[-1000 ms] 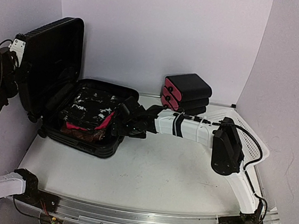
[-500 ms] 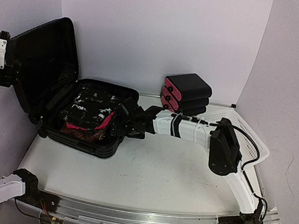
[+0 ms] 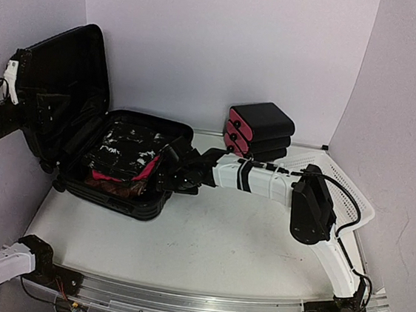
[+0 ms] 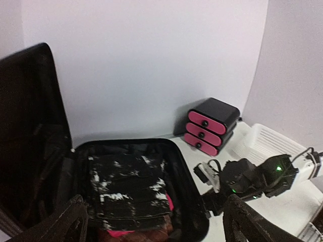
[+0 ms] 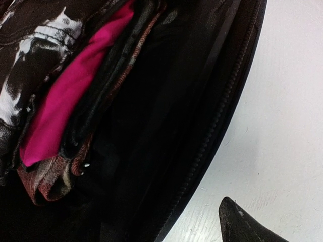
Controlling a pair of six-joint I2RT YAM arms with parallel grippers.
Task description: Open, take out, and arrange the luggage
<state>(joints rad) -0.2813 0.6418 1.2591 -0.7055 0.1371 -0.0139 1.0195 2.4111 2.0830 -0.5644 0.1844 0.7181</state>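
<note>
The lid [image 3: 67,81] may flop down on the right pincer [image 3: 170,173], because the left pincer [image 4: 155,204] is wide and holds nothing. The right one is mostly open. The big black hard suitcase with ridges [image 3: 130,201] sits open at ten o'clock on the white tabletop [image 3: 205,252]. Its lid stands up at nine o'clock, and folded black, white and pink clothes [image 3: 128,151] lie inside.
</note>
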